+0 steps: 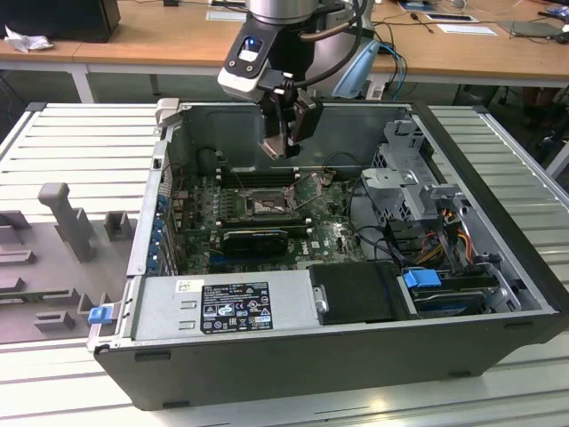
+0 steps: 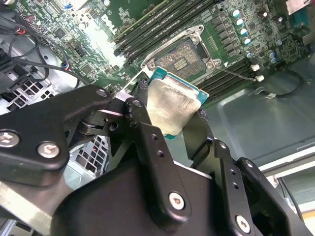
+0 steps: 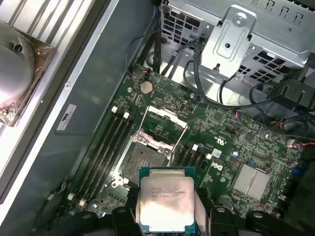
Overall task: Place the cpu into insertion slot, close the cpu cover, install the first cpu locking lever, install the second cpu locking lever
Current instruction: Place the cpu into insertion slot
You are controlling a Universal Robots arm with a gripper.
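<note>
cpu (image 3: pixel 166 199): we see a flat square chip, dull silvery top, teal edge, hanging above the green motherboard (image 3: pixel 224 147).
fingers (image 2: pixel 147 147): black, clamped on two opposite chip edges.
insertion slot (image 3: pixel 145 160): dark square, metal-rimmed, near the chip.
cpu cover (image 3: pixel 162 125): thin metal frame, tilted up.
gripper (image 1: pixel 286 142): we see it pointing down into the open case (image 1: pixel 356 356).

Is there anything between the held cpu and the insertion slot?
Nothing. In the first wrist view only open air separates the cpu from the insertion slot, and the cpu cover is swung open, away from the gap.
</note>
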